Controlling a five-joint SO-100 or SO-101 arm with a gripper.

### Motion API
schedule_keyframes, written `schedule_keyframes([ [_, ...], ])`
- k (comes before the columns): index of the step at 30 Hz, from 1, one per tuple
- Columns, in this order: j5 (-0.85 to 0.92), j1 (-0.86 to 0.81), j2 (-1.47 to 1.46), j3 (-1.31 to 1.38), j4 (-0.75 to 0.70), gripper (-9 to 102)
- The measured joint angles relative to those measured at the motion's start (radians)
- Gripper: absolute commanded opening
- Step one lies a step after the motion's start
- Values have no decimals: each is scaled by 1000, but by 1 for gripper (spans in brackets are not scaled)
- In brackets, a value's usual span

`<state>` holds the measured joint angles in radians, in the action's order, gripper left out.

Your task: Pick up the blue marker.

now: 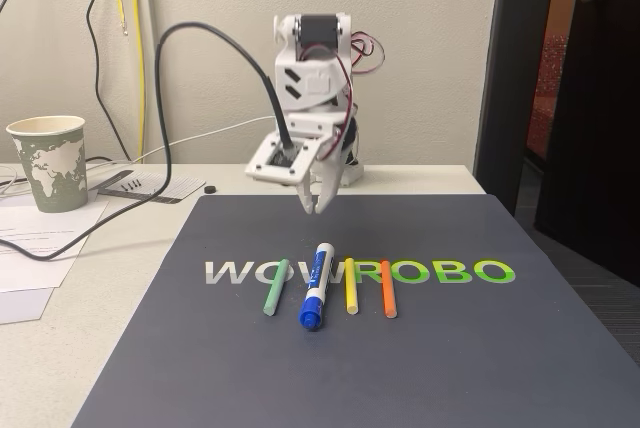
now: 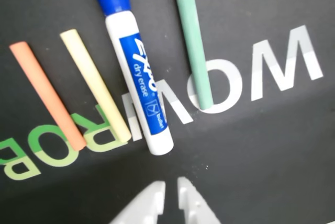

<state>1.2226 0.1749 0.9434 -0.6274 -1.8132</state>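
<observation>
Fixed view, near to far. The dark mat (image 1: 400, 368) (printed WOWROBO) covers the table's near right part. Across the lettering, about midway between the mat's left and right edges, lie four sticks side by side, none touching: green stick (image 1: 275, 287), blue marker (image 1: 316, 285), yellow stick (image 1: 350, 285), orange stick (image 1: 387, 288). The blue marker (image 2: 137, 75) lies flat, its long axis running roughly near-to-far and leaning slightly right at the far end; the blue cap points toward the mat's near edge, the white butt end toward the arm.

Just beyond the marker, the gripper (image 1: 315, 205) hangs above the mat near its far edge, fingertips pointing down, close together with a narrow gap, holding nothing. In the wrist view the gripper (image 2: 170, 195) shows the same slim gap, apart from the marker's white end.

Farther left, off the mat, a paper cup (image 1: 48, 162) stands on papers (image 1: 30, 248) beside a black cable (image 1: 120, 213).
</observation>
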Motion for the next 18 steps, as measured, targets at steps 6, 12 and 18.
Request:
schedule_keyframes([
  [6,0,0,-29,31,3,2],
  [12,0,0,-262,402,-61,1],
  [18,0,2,-336,584,-61,0],
])
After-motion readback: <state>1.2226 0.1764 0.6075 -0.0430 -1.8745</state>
